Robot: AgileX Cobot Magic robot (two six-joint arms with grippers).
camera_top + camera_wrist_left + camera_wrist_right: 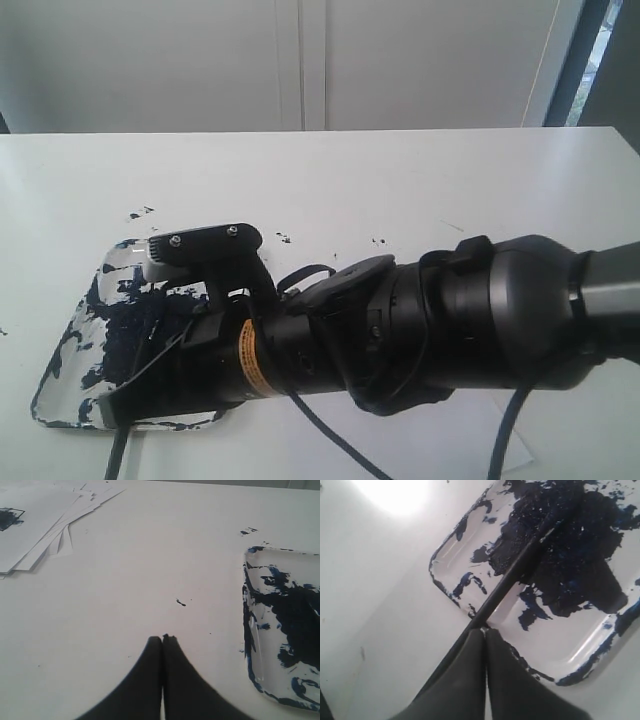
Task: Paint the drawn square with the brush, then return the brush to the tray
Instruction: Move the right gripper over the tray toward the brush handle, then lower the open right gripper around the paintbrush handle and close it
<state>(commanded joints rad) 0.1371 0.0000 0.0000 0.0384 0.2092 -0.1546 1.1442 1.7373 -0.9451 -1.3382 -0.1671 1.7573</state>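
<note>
While my right gripper [484, 628] clamps the brush [520, 567] by its thin black handle, the tip is lost in the glossy blue-black blotch [570, 555] inside the tray [570, 642], a shallow, clear, round-cornered rectangle. My right arm [450, 320] hides much of that tray from outside. My left gripper [162, 637], jaws together, hangs beside the tray. Well apart from it, the daubed drawn square [9, 517] lies cut off on fanned paper [45, 535] over the white table [150, 555].

Brush [512, 575] slanted, tip seemingly in blue-blotched tray [570, 647]
</note>
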